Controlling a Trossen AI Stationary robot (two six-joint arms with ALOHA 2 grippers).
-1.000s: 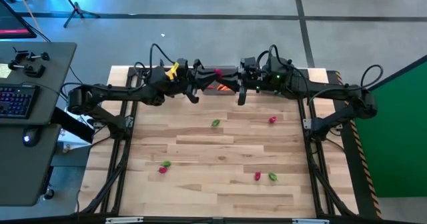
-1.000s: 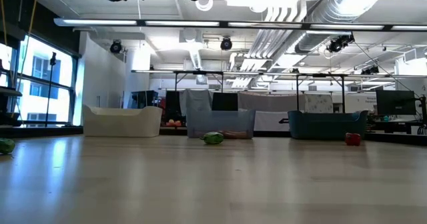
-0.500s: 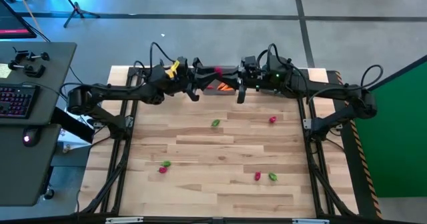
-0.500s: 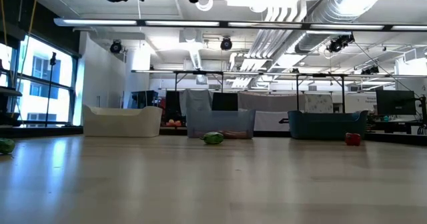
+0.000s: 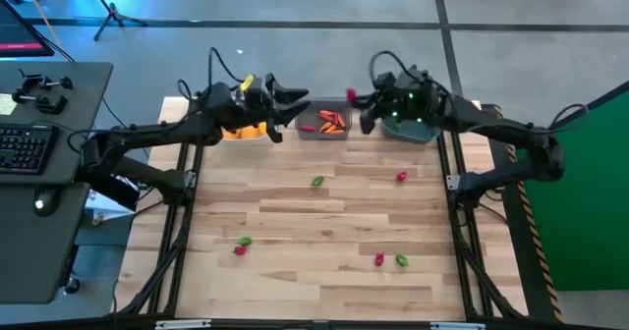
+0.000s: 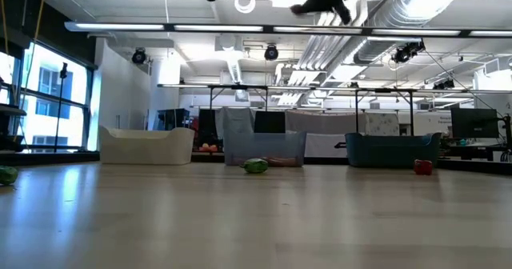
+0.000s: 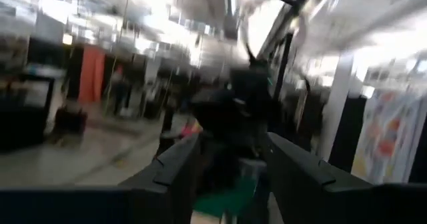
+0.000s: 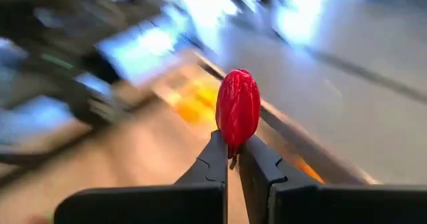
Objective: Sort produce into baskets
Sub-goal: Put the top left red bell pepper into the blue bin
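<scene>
Produce lies scattered on the wooden table point(image 5: 295, 271): green pieces point(image 5: 317, 182) and red pieces point(image 5: 401, 177) mid-table, more nearer the front. At the far edge stand three bins: a white one point(image 5: 246, 134) with round orange fruits, a translucent grey one point(image 5: 324, 124) with slim orange-red shapes, and a dark teal one point(image 5: 405, 131). The right gripper point(image 8: 231, 154), raised between the grey and teal bins, pinches a glossy, ribbed red piece point(image 8: 237, 109). The left gripper point(image 5: 295, 104), above the white and grey bins, has its fingers parted and bare.
</scene>
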